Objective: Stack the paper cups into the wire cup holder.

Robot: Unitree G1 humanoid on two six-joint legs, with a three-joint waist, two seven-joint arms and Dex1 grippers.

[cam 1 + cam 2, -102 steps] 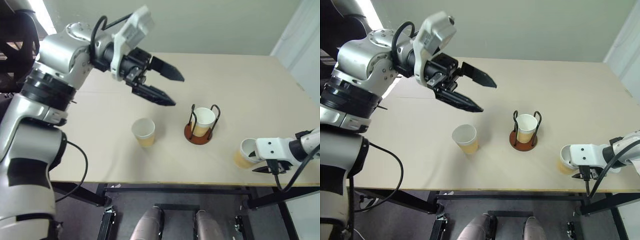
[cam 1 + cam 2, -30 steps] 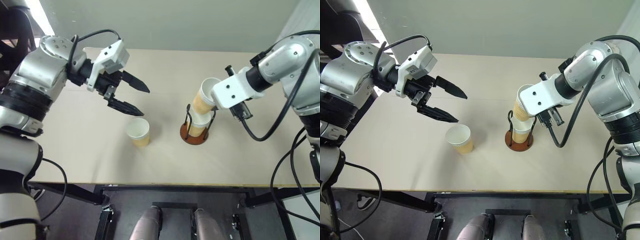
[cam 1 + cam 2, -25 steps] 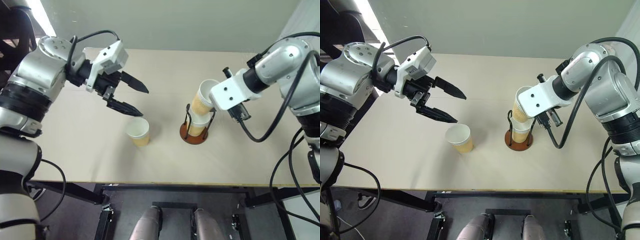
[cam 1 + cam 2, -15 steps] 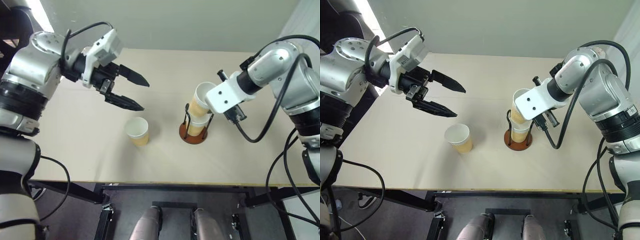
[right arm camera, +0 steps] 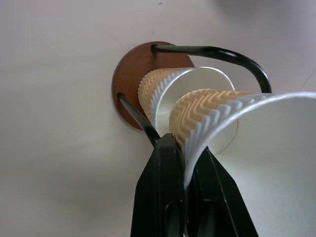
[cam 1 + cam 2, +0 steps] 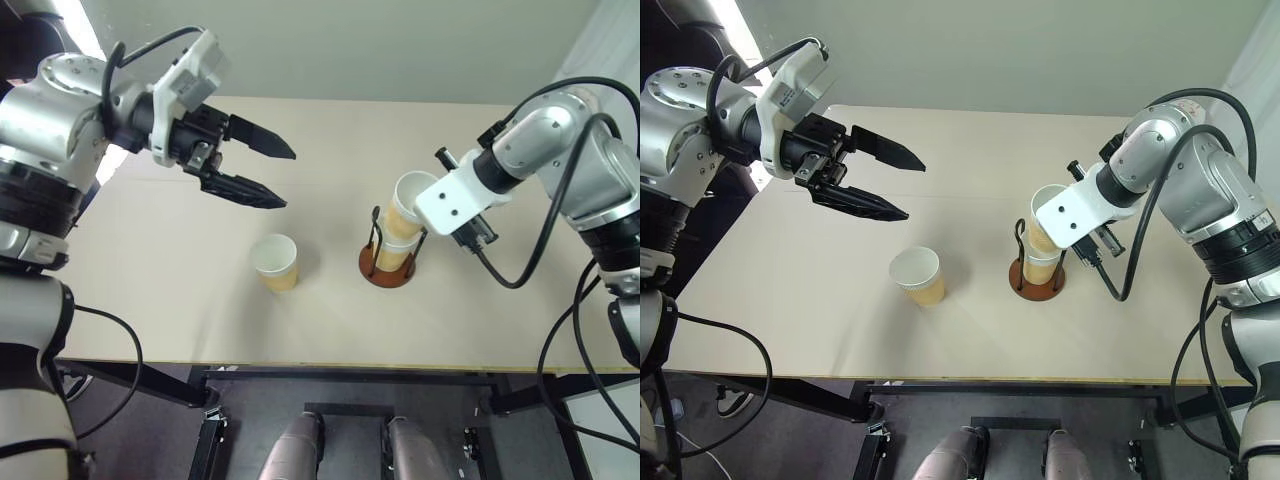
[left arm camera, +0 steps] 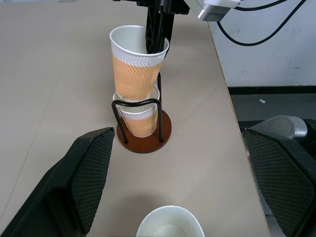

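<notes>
**Item 1, upper paper cup** (image 7: pixel 138 61). Tan-yellow, white inside. Pinched at its rim by the right gripper (image 5: pixel 183 163), whose two black fingers are clamped on the cup wall, one inside and one outside. The cup's bottom has entered the mouth of the lower paper cup (image 7: pixel 139 118); it is not seated, and most of its ribbed wall stands above the lower rim. Long axis: near upright, leaning slightly, in the head view toward 1 o'clock.

**Item 2, lower paper cup.** Seated on the reddish-brown base of the wire cup holder (image 6: pixel 385 268), between the two black wire loops. Axis upright.

**Governing relation.** The holder lies straight below the held cup, along the cup's own axis. The judged next move is a push down that axis, with the lean taken out so the walls nest and do not jam on the lower rim or catch a loop.

**Item 3, loose paper cup** (image 6: pixel 275 262). Upright on the table (image 6: pixel 520 300), mouth up, at 9 o'clock from the holder and near it.

**Item 4, left gripper** (image 6: pixel 265 172). Fingers spread wide, empty, raised above the table at 12 o'clock from the loose cup. It is the nearer arm for that cup.
</notes>
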